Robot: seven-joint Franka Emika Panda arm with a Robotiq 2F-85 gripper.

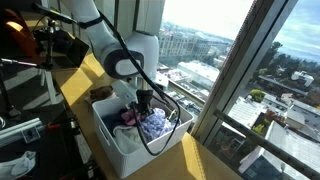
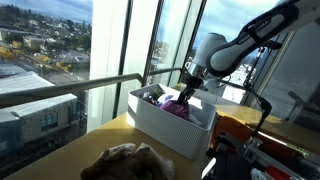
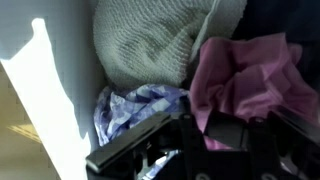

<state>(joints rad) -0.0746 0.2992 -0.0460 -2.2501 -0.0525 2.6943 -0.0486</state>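
End effector (image 1: 143,101) inside white bin (image 1: 125,152), against pink cloth (image 3: 245,80), beside blue checked cloth (image 3: 135,108), opening cannot be told

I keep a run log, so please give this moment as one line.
gripper: inside white bin | nearest: pink cloth, blue checked cloth | beside: pale knitted cloth | grip: cannot tell

- The gripper (image 3: 195,140) is dark and blurred at six o'clock in the wrist view; its opening is unreadable, its tips on the pink cloth (image 3: 245,80).
- The cream knit (image 3: 150,40) is cut off at twelve o'clock.
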